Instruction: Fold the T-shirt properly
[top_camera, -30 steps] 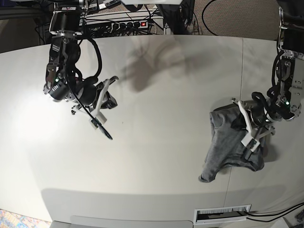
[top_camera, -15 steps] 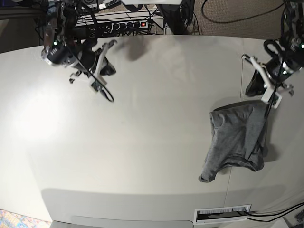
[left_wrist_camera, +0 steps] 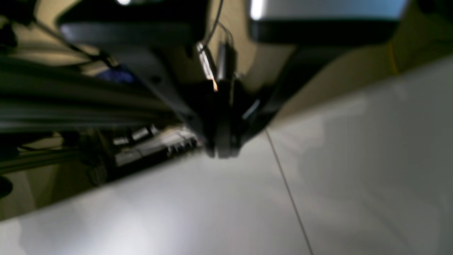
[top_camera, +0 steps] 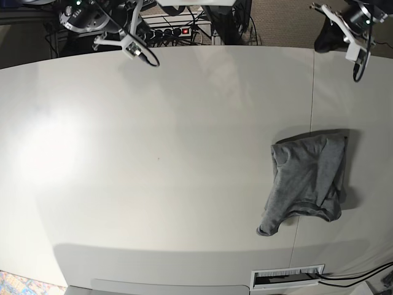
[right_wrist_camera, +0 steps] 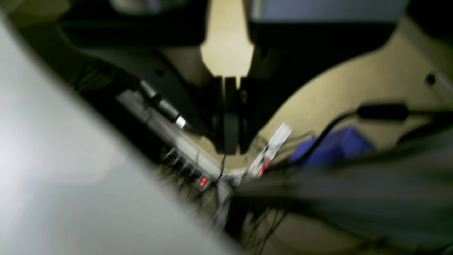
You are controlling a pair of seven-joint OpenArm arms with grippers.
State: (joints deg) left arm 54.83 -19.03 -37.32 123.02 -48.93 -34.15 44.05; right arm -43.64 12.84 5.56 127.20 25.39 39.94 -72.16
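White bench [top_camera: 153, 184] | T-shirt [top_camera: 307, 178] bunched, folded unevenly | both hands pressed together, empty | next: draw both arms back farther

One T-shirt [top_camera: 307, 178] lies on one worktop [top_camera: 153, 160], which is made of two panels (a single seam runs between them). Two arms show at the far edge, each with one end effector: left [top_camera: 355, 56] and right [top_camera: 147, 56]. One power strip [top_camera: 169, 31] sits behind.
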